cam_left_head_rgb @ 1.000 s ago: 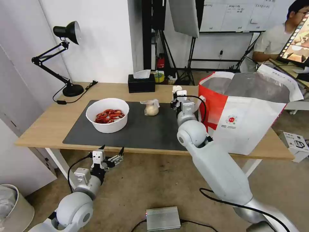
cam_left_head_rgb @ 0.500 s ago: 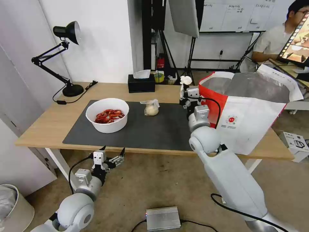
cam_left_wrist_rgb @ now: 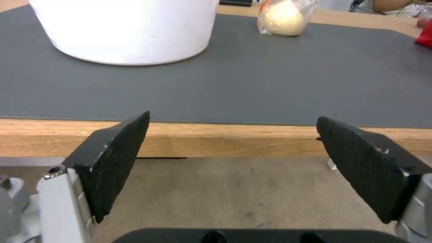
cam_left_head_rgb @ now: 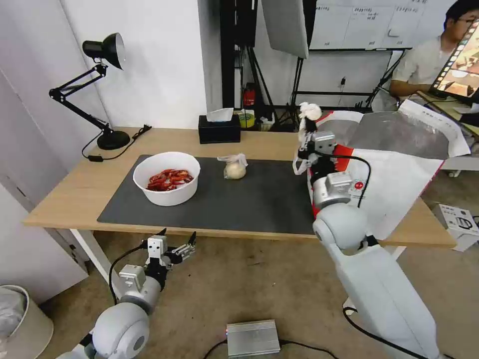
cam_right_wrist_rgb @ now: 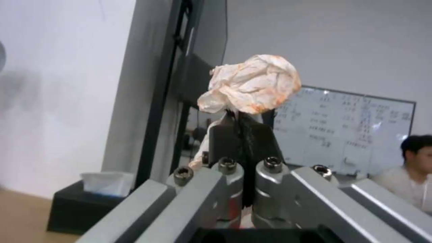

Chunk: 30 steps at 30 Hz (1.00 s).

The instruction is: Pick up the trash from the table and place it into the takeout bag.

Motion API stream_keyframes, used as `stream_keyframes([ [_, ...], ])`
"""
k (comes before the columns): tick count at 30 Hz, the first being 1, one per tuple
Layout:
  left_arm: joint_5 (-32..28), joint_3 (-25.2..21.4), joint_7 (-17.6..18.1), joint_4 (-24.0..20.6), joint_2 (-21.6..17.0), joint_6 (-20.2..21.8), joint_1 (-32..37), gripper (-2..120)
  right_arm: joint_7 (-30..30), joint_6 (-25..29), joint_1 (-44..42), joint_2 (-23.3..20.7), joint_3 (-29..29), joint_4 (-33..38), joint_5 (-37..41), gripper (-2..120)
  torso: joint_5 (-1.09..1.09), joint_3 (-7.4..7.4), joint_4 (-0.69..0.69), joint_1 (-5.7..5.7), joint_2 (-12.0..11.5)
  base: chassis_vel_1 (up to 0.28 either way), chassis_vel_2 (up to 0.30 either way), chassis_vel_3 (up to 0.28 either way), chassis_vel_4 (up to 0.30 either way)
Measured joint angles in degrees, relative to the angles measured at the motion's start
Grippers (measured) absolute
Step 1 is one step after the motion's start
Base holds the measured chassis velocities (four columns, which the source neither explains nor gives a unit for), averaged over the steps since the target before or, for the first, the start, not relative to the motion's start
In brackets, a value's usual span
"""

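The crumpled tissue (cam_left_head_rgb: 310, 110) sits pinched at the tip of the right end effector (cam_left_head_rgb: 308, 125), fingers (cam_right_wrist_rgb: 243, 135) pressed together on its lower edge, raised above the counter (cam_left_head_rgb: 75, 194) right at the near rim of the takeout bag (cam_left_head_rgb: 399, 174). From the right wrist, the tissue (cam_right_wrist_rgb: 252, 86) is a white wrinkled ball with orange staining along its folds. The bag stands on the counter's right end, white and red outside, silver foil inside, with a small round red logo (cam_left_head_rgb: 358, 185) whose print is too small to read. Over on the dark grey mat (cam_left_head_rgb: 239, 199), the white round bowl (cam_left_head_rgb: 166, 178) holds red crayfish shells, and a small knotted clear bag (cam_left_head_rgb: 234, 166) with something pale and round inside lies beside it. The left end effector (cam_left_head_rgb: 175, 238) hangs low, just in front of the counter's edge, its black textured pads (cam_left_wrist_rgb: 119, 158) spread wide apart, holding nothing. A black tissue box (cam_left_head_rgb: 219, 128) stands at the back.
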<state>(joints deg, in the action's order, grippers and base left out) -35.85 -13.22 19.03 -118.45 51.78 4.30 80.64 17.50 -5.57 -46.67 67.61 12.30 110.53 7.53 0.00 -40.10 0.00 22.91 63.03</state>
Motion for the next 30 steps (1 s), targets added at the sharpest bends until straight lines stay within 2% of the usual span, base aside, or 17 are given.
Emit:
stream_keyframes([
  [9,0.4,0.4,0.0,0.0,0.5,0.1,0.0,100,1.0,0.3,-1.3,-1.4,3.5,2.1,-1.8,0,0.00,0.00,0.00,0.00,0.0,0.000,0.000,0.000,0.000],
  [21,0.6,0.5,0.0,-0.6,0.5,0.3,0.2,100,4.5,-2.6,-3.6,-2.7,7.1,3.2,-2.3,0,0.00,-0.01,0.00,0.00,0.0,0.000,0.000,0.000,0.000],
  [24,0.6,0.5,0.1,-1.4,0.4,0.3,0.2,100,7.7,-6.2,-4.2,-2.4,7.1,4.2,2.6,0,0.00,-0.01,0.00,0.00,0.0,0.000,0.000,0.000,0.000],
  [30,0.5,0.6,0.1,-1.1,0.4,0.3,0.2,100,10.2,-8.2,-4.2,-2.7,7.0,4.5,7.4,0,0.00,-0.01,0.00,0.00,0.0,0.000,0.000,0.000,0.000],
])
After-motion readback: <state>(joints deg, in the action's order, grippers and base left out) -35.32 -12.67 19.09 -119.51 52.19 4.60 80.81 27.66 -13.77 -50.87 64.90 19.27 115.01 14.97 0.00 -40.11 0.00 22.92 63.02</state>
